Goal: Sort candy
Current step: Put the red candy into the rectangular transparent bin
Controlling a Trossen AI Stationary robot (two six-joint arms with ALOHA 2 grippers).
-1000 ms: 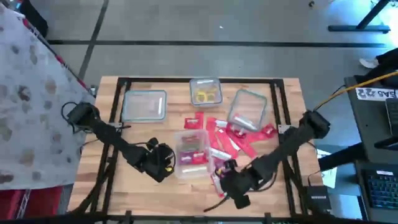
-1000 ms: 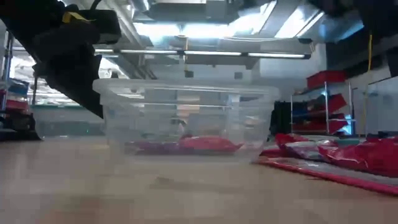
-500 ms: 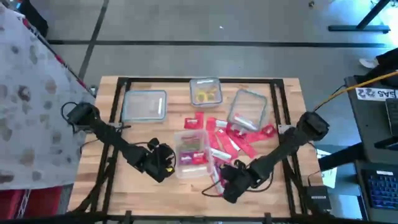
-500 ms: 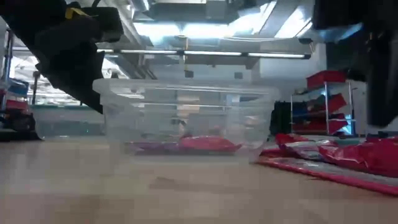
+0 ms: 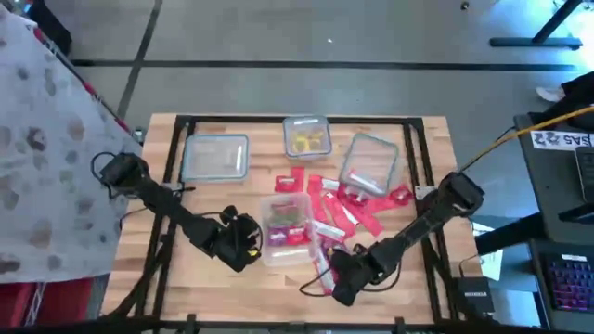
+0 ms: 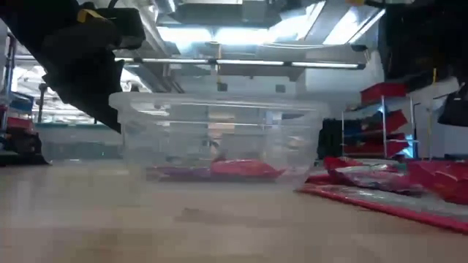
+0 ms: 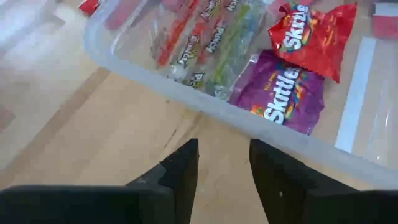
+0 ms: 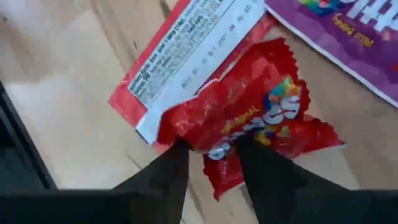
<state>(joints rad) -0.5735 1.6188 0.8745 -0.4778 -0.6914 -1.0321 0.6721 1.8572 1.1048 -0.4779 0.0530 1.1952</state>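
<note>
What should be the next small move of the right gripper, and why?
Probably a short move down. In the right wrist view the right gripper has its fingers part open over a red Skittles packet, which lies over a flat red packet on the table. Lowering first would bring the fingers around the packet before they close. The left gripper waits, empty, beside the clear tub.

The purple packet (image 8: 348,37) is cut off by the right wrist view's edge, its lettering blurred.
</note>
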